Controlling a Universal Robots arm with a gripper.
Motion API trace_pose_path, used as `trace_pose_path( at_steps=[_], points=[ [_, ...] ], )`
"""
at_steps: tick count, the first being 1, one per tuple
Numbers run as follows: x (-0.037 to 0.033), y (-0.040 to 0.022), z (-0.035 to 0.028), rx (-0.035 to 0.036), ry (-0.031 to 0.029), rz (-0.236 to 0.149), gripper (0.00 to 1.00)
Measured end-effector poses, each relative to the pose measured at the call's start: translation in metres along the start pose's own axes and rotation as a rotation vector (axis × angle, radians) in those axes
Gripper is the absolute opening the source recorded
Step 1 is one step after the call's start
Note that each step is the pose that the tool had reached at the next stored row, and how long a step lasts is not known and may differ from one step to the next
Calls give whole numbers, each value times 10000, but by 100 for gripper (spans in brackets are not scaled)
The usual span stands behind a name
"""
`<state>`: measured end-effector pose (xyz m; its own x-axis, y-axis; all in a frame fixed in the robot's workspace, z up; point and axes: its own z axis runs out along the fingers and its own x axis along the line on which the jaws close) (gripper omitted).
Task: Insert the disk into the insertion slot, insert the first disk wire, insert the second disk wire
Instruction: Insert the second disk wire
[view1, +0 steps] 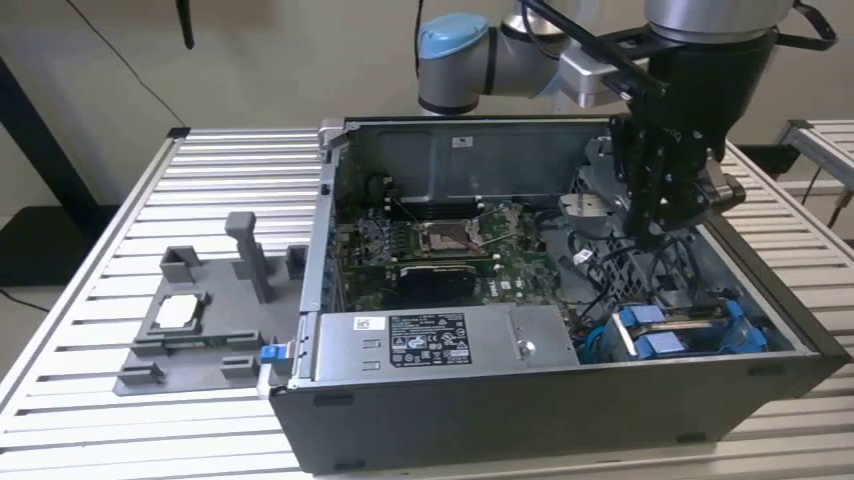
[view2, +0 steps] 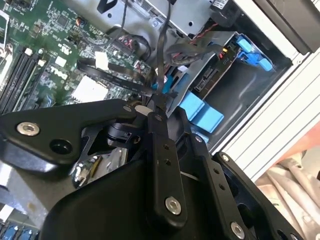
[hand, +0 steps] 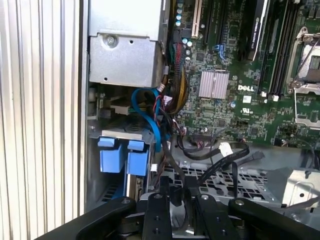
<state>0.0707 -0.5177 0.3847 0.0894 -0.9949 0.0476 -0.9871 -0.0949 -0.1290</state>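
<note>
The arm (view1: 707, 40) ran off the exterior view's top edge. The pincer (view1: 651, 232) merged at its lower end with dark cables (view1: 601, 255). The disk (view1: 663, 338) showed little beyond its blue carrier.

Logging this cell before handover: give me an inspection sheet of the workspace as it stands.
Surface: slatted metal table, open computer case on it.
Job's things: disk in blue carrier appears seated in the insertion slot.
Clutter: grey fixture tray beside the case.
Grippers: claw inside the case, part open around a black wire.
Cables: blue lead and black leads loose near the slot.
Surroundings: plain wall behind.
</note>
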Motion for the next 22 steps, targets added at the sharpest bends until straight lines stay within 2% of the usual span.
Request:
trace_pose_path(
  at_steps=[4,8,12,13,22],
  points=[
    [-10,15,7,77,-5,-147,27],
    [-12,19,14,200,8,-155,27],
    [-12,26,15,203,15,-157,25],
    [-12,28,14,203,17,-157,18],
    [-13,35,13,204,16,-158,16]
  ],
)
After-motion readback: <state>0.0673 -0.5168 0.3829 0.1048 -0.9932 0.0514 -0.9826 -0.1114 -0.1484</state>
